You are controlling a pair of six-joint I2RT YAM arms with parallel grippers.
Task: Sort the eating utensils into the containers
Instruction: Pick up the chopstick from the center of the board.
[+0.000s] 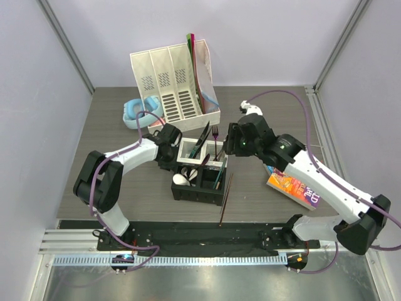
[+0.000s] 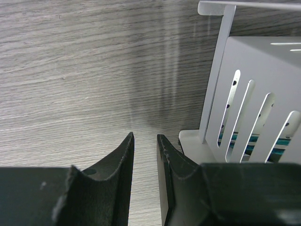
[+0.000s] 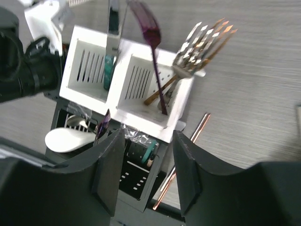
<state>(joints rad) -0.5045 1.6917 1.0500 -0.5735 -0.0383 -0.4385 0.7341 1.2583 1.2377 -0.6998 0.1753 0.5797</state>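
Top external view: where is the caddy [image 1: 195, 191]? — Ana

In the middle of the bench [image 1: 254, 204], between the two arms. Its two white cells are at the back and its two black cells are at the front. — Ben

What is in it? — Ana

A purple fork [image 3: 149, 28] and metal forks [image 3: 200, 44] stand tilted in one white cell. The metal forks look smeared in the right wrist view, but I think there are at least two. A white soup spoon [image 3: 69, 140] rests at the edge of a black cell. — Ben

And outside it? — Ana

Thin brown chopsticks [image 1: 224, 199] lie flat on the bench, just beside the caddy's right side. — Ben

What about the right jaws? — Ana

They hang above the caddy, spread wide, with nothing in them. — Ben

And the left jaws? — Ana

They are low over the bench, next to a white cell's wall. They are a little apart, with a thin gap and nothing between them. — Ben
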